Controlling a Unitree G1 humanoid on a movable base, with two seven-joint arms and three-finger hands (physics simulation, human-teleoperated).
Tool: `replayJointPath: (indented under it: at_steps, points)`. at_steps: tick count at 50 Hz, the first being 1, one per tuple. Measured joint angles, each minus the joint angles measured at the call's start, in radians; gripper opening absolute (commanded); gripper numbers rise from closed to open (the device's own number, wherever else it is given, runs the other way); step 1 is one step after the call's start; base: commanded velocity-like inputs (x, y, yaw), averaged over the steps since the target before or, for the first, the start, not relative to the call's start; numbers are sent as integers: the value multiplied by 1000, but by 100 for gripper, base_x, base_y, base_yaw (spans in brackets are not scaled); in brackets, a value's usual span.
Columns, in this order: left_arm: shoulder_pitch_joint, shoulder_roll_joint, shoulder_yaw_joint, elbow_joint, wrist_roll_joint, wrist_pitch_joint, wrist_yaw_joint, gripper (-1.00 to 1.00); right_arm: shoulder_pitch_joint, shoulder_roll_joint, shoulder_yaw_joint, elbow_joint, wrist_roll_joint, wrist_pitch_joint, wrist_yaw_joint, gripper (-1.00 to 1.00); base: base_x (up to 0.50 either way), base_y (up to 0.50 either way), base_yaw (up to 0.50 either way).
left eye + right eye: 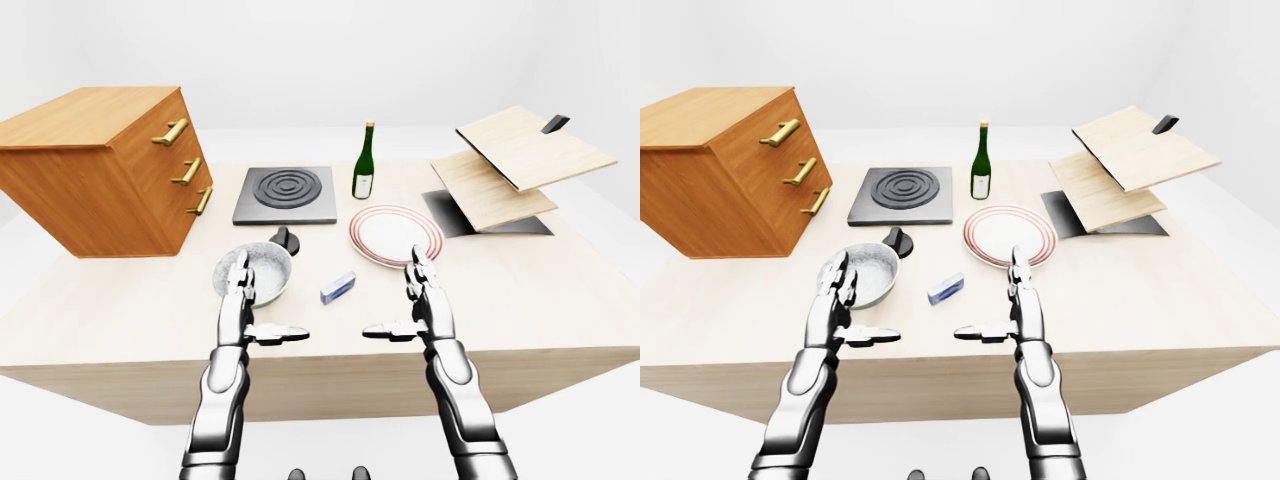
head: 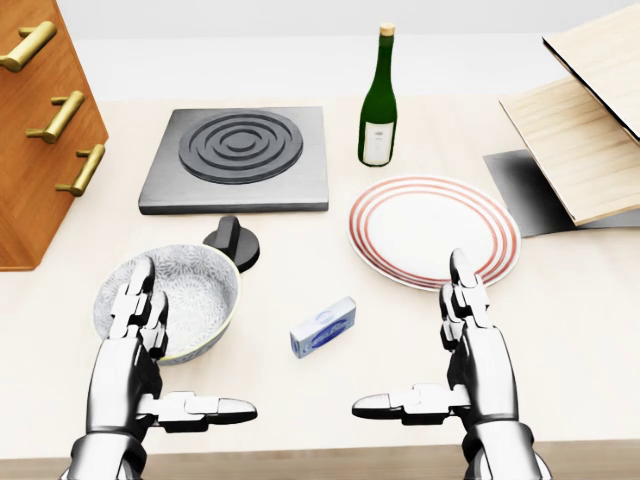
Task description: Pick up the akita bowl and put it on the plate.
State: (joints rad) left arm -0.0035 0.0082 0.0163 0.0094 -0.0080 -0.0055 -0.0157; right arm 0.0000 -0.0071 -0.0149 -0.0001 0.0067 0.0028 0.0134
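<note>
Both my hands are out over the table (image 2: 570, 340), fingers straight and spread, thumbs pointing at each other, nothing held in either; in the head view my left hand (image 2: 130, 365) overlaps the lower left rim of the akita bowl (image 2: 200, 285), can't tell if it's touching; my right hand (image 2: 482, 365) is just below the plate (image 2: 430, 225); the bowl sits upright, left of the plate, with a little blue box (image 2: 323, 327) between them; a green bottle (image 2: 378, 100) stands just above the plate.
</note>
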Motion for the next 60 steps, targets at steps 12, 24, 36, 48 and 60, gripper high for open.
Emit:
replayJointPath:
  at_steps: [12, 24, 36, 48, 60]
  points:
    - [-5, 10, 19, 12, -9, -6, -17, 100, -3, -8, -17, 1, 8, 4, 10, 100, 0, 0, 0]
    - [-9, 17, 27, 7, 9, -13, -16, 100, -8, -11, -23, 2, 10, 6, 8, 100, 0, 0, 0]
    - [-47, 70, 128, -194, -25, 93, -18, 100, -19, -12, -34, -15, 34, 15, 1, 100, 0, 0, 0]
    - [-150, 201, 356, -541, -192, 93, 2, 100, -27, -14, -40, -15, 41, 13, -10, 100, 0, 0, 0]
    - [-213, 341, 543, -708, -400, 93, 76, 100, -30, -15, -47, -27, 48, 27, -23, 100, 0, 0, 0]
